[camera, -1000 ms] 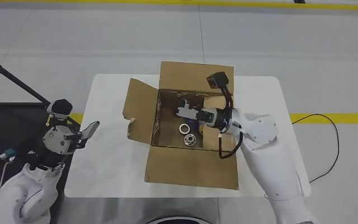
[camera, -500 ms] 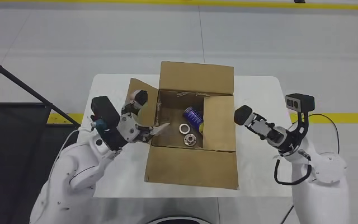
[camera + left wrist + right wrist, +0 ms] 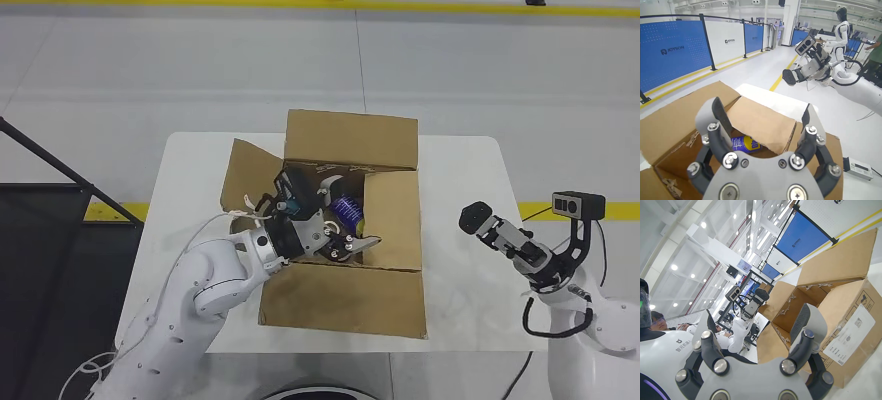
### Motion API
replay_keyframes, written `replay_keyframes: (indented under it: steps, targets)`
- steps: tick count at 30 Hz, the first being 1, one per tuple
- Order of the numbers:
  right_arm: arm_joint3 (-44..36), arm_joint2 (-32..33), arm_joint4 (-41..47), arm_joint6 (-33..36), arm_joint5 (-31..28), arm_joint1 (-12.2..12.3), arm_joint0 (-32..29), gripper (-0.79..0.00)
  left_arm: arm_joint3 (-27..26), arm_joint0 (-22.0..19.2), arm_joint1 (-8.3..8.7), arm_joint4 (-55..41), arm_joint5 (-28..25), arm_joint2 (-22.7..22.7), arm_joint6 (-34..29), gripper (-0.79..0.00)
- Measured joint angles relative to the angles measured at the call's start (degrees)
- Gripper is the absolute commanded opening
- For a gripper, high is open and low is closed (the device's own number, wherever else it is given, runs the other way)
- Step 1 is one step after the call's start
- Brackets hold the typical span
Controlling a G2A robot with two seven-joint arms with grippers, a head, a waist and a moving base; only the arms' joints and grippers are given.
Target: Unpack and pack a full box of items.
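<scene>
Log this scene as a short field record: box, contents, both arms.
box: cardboard, flaps open, standing on the white table
contents seen: blue can inside the box
left gripper: over the open box, jaws apart, nothing held, can just below it
right gripper: outside the box, off to its side, jaws apart, empty

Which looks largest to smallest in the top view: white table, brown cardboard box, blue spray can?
1. white rectangular table, largest; it extends past the box on every side but the far one.
2. brown cardboard box, open flaps included.
3. blue cylindrical spray can, clearly smallest, lying inside the box.
</scene>
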Motion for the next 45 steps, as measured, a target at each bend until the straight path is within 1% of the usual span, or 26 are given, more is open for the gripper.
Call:
replay_keyframes:
  steps: [5, 7, 9, 12, 20, 23, 25, 27, 33, 36, 38, 42, 45]
  targets:
    - [0.0, 0.0, 0.0, 0.0, 0.0, 0.0, 0.0, 0.0, 0.0, 0.1, 0.0, 0.0, 0.1, 0.0, 0.0, 0.0]
    - [0.0, 0.0, 0.0, 0.0, 0.0, 0.0, 0.0, 0.0, 0.3, 0.5, -0.12, 0.2, 1.1, 0.8, -0.5, 0.0]
    - [0.0, 0.0, 0.0, 0.0, 0.0, 0.0, 0.0, 0.0, 0.8, 0.0, -0.42, -0.4, 2.6, 2.1, -1.1, 0.0]
    - [0.0, 0.0, 0.0, 0.0, 0.0, 0.0, 0.0, 0.0, 2.7, -2.9, -1.19, -3.8, 4.7, 4.8, -3.6, 0.0]
    - [0.0, 0.0, 0.0, 0.0, 0.0, 0.0, 0.0, 0.0, 11.9, -14.3, -4.21, -18.7, 12.4, 12.1, -13.1, 0.0]
    - [0.0, 0.0, 0.0, 0.0, 0.0, 0.0, 0.0, 0.0, 14.8, -17.0, -5.12, -24.0, 17.0, 13.8, -17.6, 0.0]
    - [0.0, 0.0, 0.0, 0.0, 0.0, 0.0, 0.0, 0.0, 15.7, -18.4, -5.56, -26.5, 20.3, 14.4, -20.3, 0.0]
    - [0.0, 0.0, 0.0, 0.0, 0.0, 0.0, 0.0, 0.0, 15.8, -18.9, -5.64, -26.7, 21.3, 14.5, -21.1, 0.0]
    - [0.0, 0.0, 0.0, 0.0, 0.0, 0.0, 0.0, 0.0, 15.6, -18.8, -5.62, -26.5, 21.1, 14.4, -21.0, 0.0]
    - [0.0, 0.0, 0.0, 0.0, 0.0, 0.0, 0.0, 0.0, 14.5, -17.1, -5.61, -26.2, 22.1, 13.9, -18.7, 0.0]
    - [0.0, 0.0, 0.0, 0.0, 0.0, 0.0, 0.0, 0.0, 14.5, -16.3, -5.61, -27.6, 23.1, 13.2, -18.7, 0.0]
    - [0.0, 0.0, 0.0, 0.0, 0.0, 0.0, 0.0, 0.0, 15.0, -15.8, -5.67, -32.4, 25.3, 11.8, -21.0, 0.0]
    - [0.0, 0.0, 0.0, 0.0, 0.0, 0.0, 0.0, 0.0, 15.7, -15.9, -5.74, -35.7, 27.6, 11.2, -24.0, 0.0]
